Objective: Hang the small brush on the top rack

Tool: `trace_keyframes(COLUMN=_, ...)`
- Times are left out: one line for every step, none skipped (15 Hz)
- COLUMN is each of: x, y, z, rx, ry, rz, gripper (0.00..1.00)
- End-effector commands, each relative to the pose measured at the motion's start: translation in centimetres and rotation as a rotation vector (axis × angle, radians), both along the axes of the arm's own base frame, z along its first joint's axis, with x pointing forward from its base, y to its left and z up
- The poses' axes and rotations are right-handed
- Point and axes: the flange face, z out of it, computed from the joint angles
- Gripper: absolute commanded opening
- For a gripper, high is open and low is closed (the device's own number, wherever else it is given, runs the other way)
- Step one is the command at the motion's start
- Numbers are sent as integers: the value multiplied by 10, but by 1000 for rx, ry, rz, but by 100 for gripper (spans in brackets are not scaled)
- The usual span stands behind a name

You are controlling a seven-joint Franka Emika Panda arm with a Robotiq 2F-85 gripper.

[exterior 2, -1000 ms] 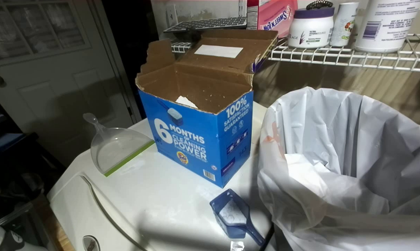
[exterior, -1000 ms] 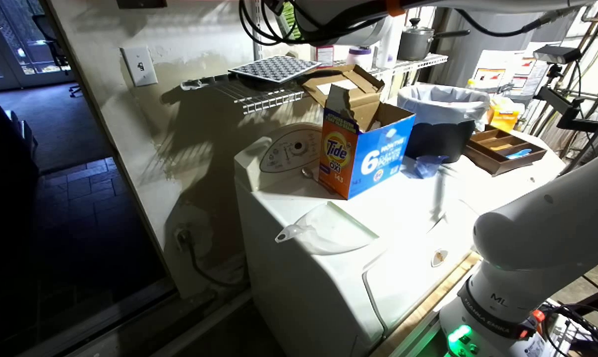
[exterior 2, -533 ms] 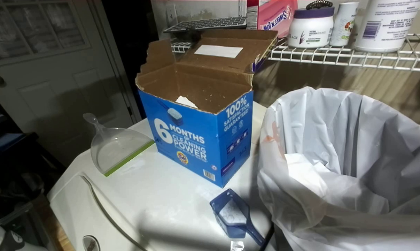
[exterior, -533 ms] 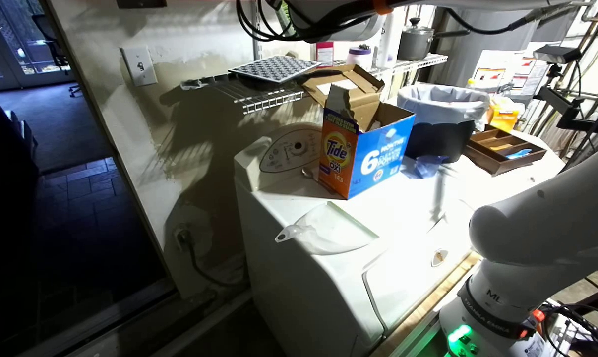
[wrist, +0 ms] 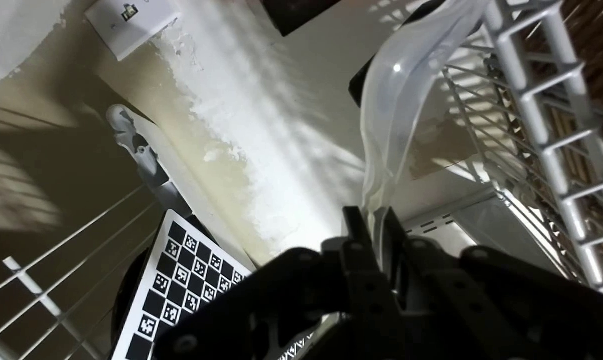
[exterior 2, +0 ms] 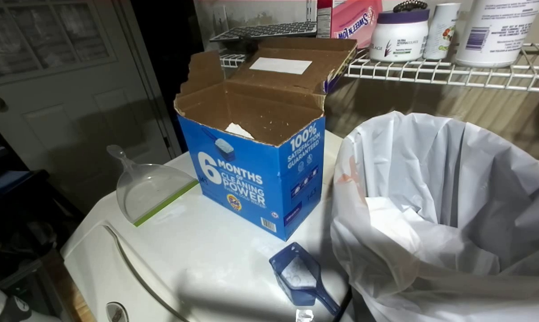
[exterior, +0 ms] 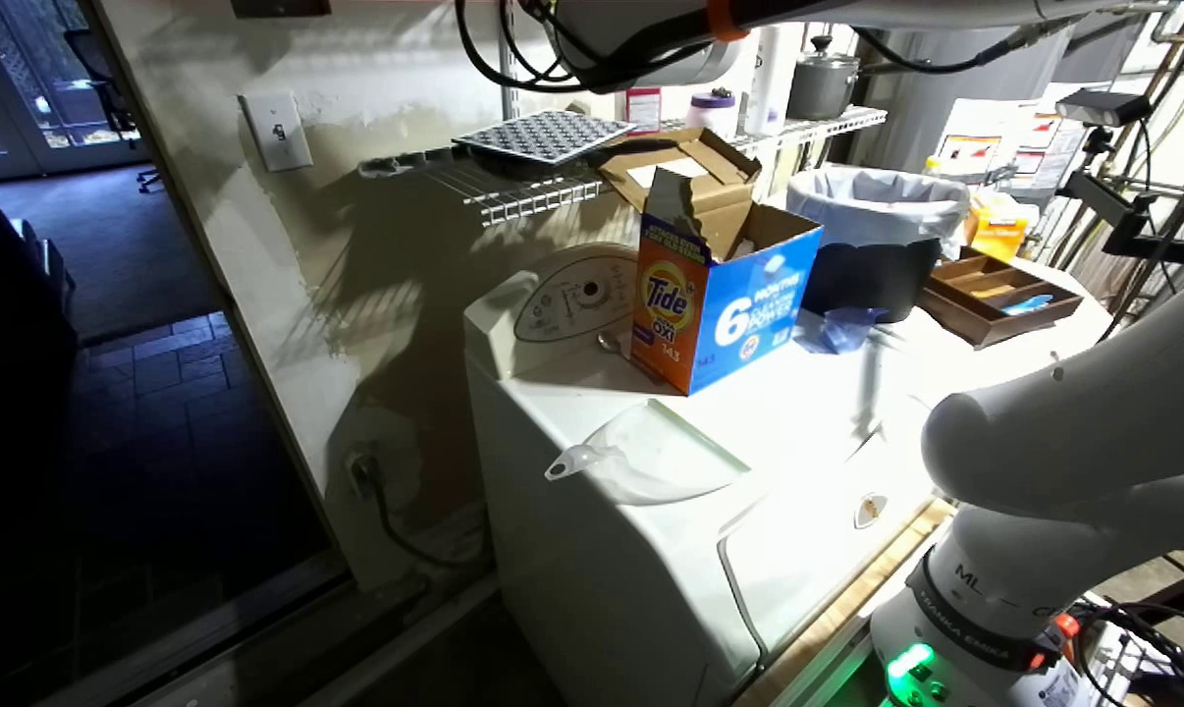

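Observation:
My gripper [wrist: 372,215] is shut on the small brush [wrist: 399,75], which shows as a translucent, tapering plastic piece between the fingertips. Its far end runs out of the top of the wrist view; no light-green part shows there. The top rack [wrist: 549,122], of white wire, stands at the right of the wrist view. The brush's far end overlaps the rack's bars in the picture; I cannot tell whether they touch. The gripper and brush are out of sight in both exterior views; only the arm [exterior: 641,44] crosses the top of an exterior view.
A lower wire shelf [exterior 2: 448,80] holds jars, a pink box [exterior 2: 354,20] and a checkered board [wrist: 181,280]. On the washer stand an open Tide box [exterior 2: 238,179], a dustpan [exterior 2: 149,188], a blue scoop [exterior 2: 296,277] and a lined bin [exterior 2: 385,156]. The wall is close.
The arm has moved a little to the left at the top of an exterior view. A green patch beside the arm's end earlier no longer shows clearly. Objects on the washer have not moved.

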Motion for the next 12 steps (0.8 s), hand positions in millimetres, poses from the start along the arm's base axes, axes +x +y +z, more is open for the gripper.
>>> trace_keyframes(x=7, y=5, z=9, rx=2, ry=-41, rz=2, gripper=3)
trace_keyframes(x=8, y=6, z=10, rx=1, ry=-46, rz=2, gripper=3)
trace_keyframes(x=9, y=7, z=11, rx=-1, ry=-51, rz=1, gripper=3)
trace_keyframes(x=10, y=7, z=11, rx=-3, ry=-55, rz=-2, gripper=3)
trace_keyframes(x=10, y=8, z=12, rx=-4, ry=-57, rz=-4, gripper=3)
trace_keyframes(x=11, y=7, z=13, rx=-5, ry=-60, rz=-8, gripper=3)
trace_keyframes(x=12, y=6, z=13, rx=-6, ry=-61, rz=-12, gripper=3)
trace_keyframes(x=13, y=5, z=13, rx=-6, ry=-62, rz=-17, gripper=3)
trace_keyframes(x=13, y=4, z=13, rx=-5, ry=-60, rz=-20, gripper=3)
trace_keyframes(x=14, y=3, z=13, rx=-5, ry=-56, rz=-22, gripper=3)
trace_keyframes(x=15, y=2, z=12, rx=-5, ry=-52, rz=-25, gripper=3)
trace_keyframes(x=15, y=1, z=11, rx=-5, ry=-49, rz=-27, gripper=3)
